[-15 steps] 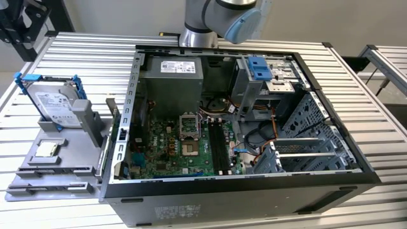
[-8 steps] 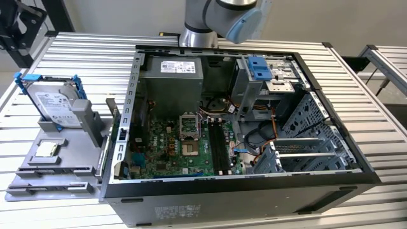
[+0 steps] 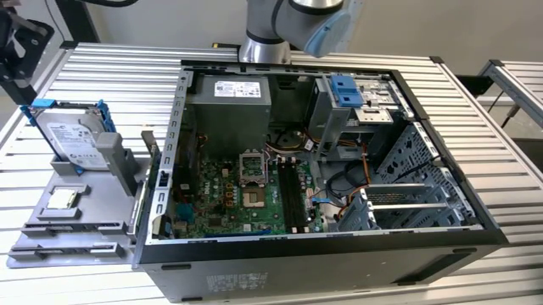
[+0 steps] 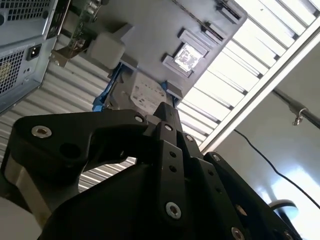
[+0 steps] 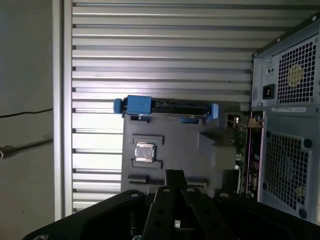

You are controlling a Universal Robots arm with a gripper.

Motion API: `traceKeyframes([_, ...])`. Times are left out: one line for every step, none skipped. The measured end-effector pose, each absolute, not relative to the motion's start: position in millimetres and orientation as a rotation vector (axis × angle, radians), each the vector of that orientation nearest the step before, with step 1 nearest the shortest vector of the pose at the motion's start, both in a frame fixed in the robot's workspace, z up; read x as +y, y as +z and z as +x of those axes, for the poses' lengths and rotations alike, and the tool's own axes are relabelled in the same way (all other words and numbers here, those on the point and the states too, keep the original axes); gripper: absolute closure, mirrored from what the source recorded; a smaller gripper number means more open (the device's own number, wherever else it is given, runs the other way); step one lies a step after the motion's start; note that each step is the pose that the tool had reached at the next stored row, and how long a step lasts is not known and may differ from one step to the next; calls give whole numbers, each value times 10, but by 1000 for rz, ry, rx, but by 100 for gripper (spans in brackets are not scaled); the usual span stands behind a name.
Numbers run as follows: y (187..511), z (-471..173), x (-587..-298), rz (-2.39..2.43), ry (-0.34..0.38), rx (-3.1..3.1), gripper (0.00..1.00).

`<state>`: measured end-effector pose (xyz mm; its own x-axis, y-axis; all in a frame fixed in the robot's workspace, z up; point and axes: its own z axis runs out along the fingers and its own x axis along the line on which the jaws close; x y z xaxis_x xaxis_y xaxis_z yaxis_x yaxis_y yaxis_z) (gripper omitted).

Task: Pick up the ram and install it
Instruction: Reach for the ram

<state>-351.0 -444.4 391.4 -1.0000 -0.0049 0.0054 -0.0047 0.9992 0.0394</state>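
The ram is in the long holders at the front of the grey tray. My gripper [image 3: 15,70] hangs high at the exterior view's far left, beyond the grey parts tray [image 3: 93,190] and well away from the open computer case [image 3: 322,159]. In both wrist views its black fingers [image 4: 167,120] come together at one tip, shut, with nothing visible between them [image 5: 173,176]. Below that tip lies the tray [image 5: 185,140]. The motherboard's long black slots [image 3: 293,190] run down the middle of the case floor.
A silver hard drive in a blue frame [image 3: 72,140] stands upright at the tray's back, and a small square silver chip [image 3: 66,199] lies in front of it. The case walls, drive cage [image 3: 352,108] and power supply [image 3: 229,101] surround the motherboard. Slatted metal tabletop [image 3: 110,70] lies all around.
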Motion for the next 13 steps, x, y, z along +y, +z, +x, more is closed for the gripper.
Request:
traceKeyframes([3913,-3510,-4475,7,-60,-3136,100])
traceKeyframes([3913,-3510,-4505,7,-59,-3136,100])
traceKeyframes([3914,-3510,-4536,7,-57,-3136,100])
traceKeyframes([3913,-3510,-4566,6,-55,-3136,100])
traceKeyframes([3913,-3510,-4596,6,-54,-3136,100])
traceKeyframes([3912,-3510,-4626,6,-52,-3136,100])
traceKeyframes([3912,-3510,-4657,5,-50,-3136,100])
traceKeyframes([3912,-3510,-4687,5,-49,-3136,100])
traceKeyframes([3912,-3510,-4719,5,-47,-3136,100])
traceKeyframes([3912,-3510,-4747,4,-45,-3136,100])
traceKeyframes([3912,-3510,-4780,4,-44,-3136,100])
traceKeyframes([3911,-3510,-4809,4,-42,-3136,100])
traceKeyframes([3911,-3510,-4840,3,-40,-3136,100])
